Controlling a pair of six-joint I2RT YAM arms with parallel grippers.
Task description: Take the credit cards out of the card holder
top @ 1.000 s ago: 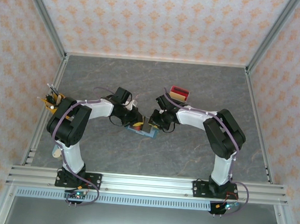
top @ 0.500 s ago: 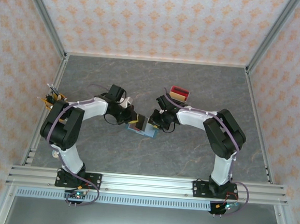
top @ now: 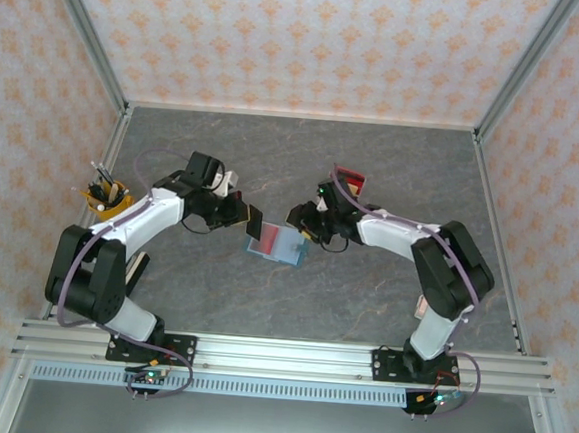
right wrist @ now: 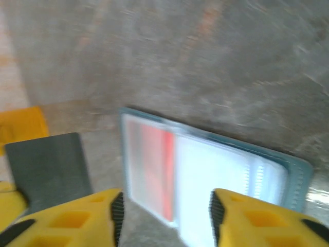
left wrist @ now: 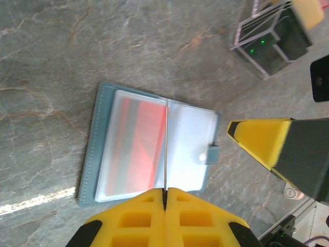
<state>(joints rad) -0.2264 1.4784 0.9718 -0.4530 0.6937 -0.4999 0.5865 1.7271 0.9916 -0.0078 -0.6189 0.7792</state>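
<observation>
The teal card holder point(top: 275, 244) lies open on the grey table, and a red credit card point(left wrist: 139, 146) shows through the clear sleeve of one leaf. My left gripper point(top: 242, 213) hovers just left of it, shut on a thin dark credit card point(top: 253, 221). That card appears edge-on point(left wrist: 165, 149) in the left wrist view, rising from the shut left gripper point(left wrist: 165, 191). My right gripper point(top: 302, 221) is at the holder's right end. In its wrist view the right gripper point(right wrist: 164, 206) stands open above the card holder point(right wrist: 205, 164), holding nothing, with the dark card point(right wrist: 49, 164) to the left.
A clear plastic box point(left wrist: 272, 36) stands beyond the holder, with a red and tan block point(top: 348, 179) at it in the top view. A yellow pen cup point(top: 104, 194) sits at the table's left edge. Patterned walls close in three sides.
My left gripper has drawn back to the left with the dark card, now clear of the holder. The right gripper has opened and backed slightly right; the holder lies open.
</observation>
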